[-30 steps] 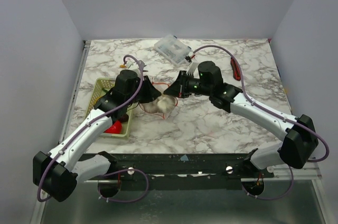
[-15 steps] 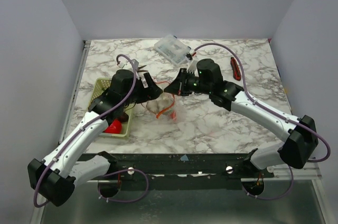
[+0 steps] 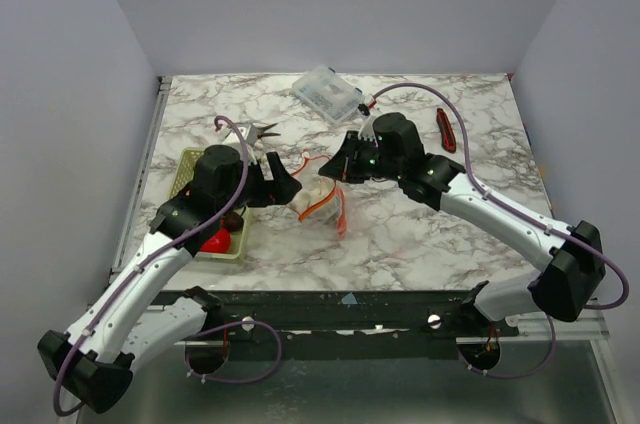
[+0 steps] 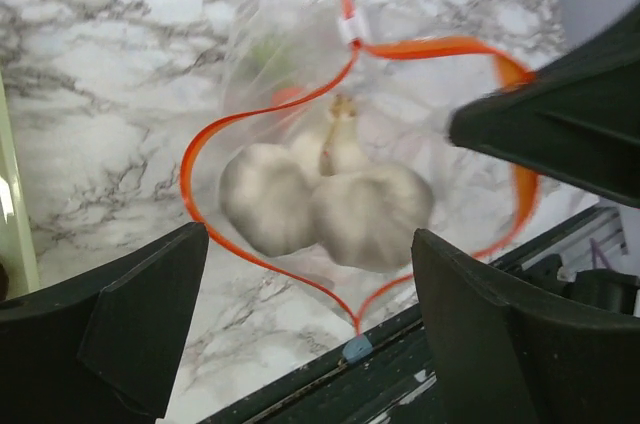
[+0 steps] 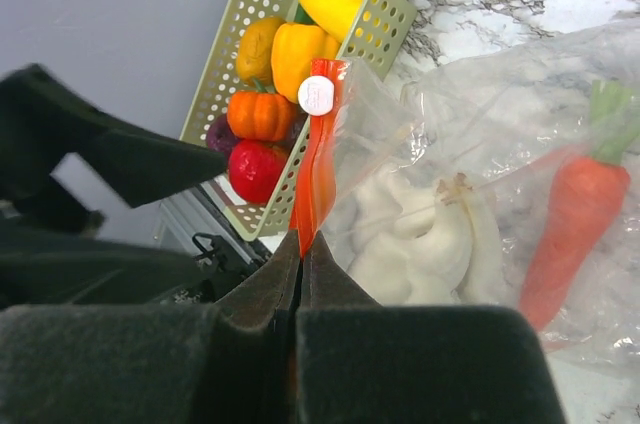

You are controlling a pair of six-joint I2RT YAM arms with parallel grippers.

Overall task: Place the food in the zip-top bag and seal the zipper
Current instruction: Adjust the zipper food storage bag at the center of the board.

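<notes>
The zip-top bag (image 3: 322, 202) lies at the table's middle with its mouth held open. Its red-orange zipper (image 4: 262, 112) forms a wide loop. White garlic (image 4: 325, 206) rests inside the bag, and an orange carrot (image 5: 575, 219) lies beside it under the plastic. My right gripper (image 5: 303, 244) is shut on the zipper strip (image 5: 318, 169), just below its white slider tab (image 5: 317, 94). My left gripper (image 4: 310, 279) is open in front of the bag's mouth, holding nothing. In the top view it (image 3: 283, 187) sits left of the bag, and the right gripper (image 3: 333, 172) is at the bag's far edge.
A pale green mesh basket (image 3: 185, 166) under my left arm holds more food: yellow, orange and red pieces (image 5: 258, 169). Pliers (image 3: 256, 131) lie behind it. A clear lidded box (image 3: 328, 92) and a red knife (image 3: 445, 130) sit at the back. The near table edge (image 4: 350, 349) is close.
My left gripper has opened and drawn back from the bag's mouth toward the basket. The garlic has stayed in the bag. The right gripper keeps its hold on the zipper.
</notes>
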